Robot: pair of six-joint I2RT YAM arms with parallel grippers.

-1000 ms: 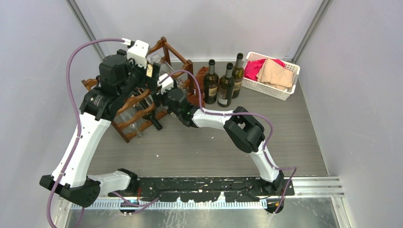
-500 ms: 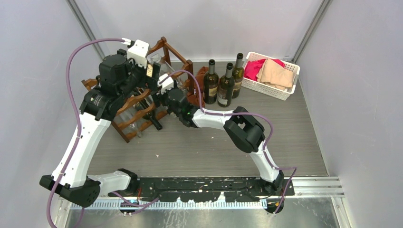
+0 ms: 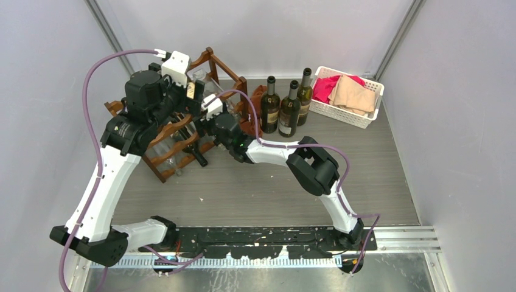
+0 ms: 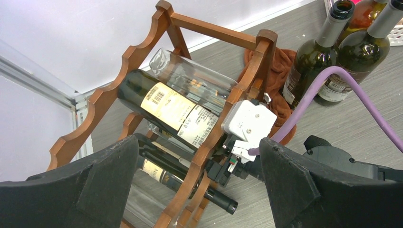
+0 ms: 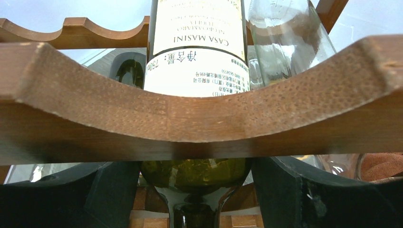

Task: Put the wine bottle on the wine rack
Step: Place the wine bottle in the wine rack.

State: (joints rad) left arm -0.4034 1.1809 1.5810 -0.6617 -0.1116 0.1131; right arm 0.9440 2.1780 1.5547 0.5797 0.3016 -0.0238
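Observation:
The wine bottle (image 4: 174,110), dark green with a white label, lies on its side in a scallop of the wine rack's (image 4: 108,93) top tier. In the right wrist view its label (image 5: 197,47) shows above the rail (image 5: 199,118). My right gripper (image 5: 195,183) is open; its fingers (image 5: 111,190) flank the bottle's shoulder just below the rail, with a sliver of gap. My left gripper (image 4: 199,159) hovers above the rack, open wide, with nothing between its fingers. In the top view both grippers (image 3: 182,96) (image 3: 199,125) crowd over the rack (image 3: 173,149), hiding most of the bottle.
A clear glass bottle (image 4: 199,78) lies beside the wine bottle, and another dark bottle (image 4: 190,187) lies on a lower tier. Three upright bottles (image 3: 287,108) stand to the right of the rack. A white basket (image 3: 365,118) of cloths sits at the back right. A brown cloth (image 4: 281,80) lies at the right of the rack.
Almost nothing differs in the top view; the left arm has shifted a hair to the left.

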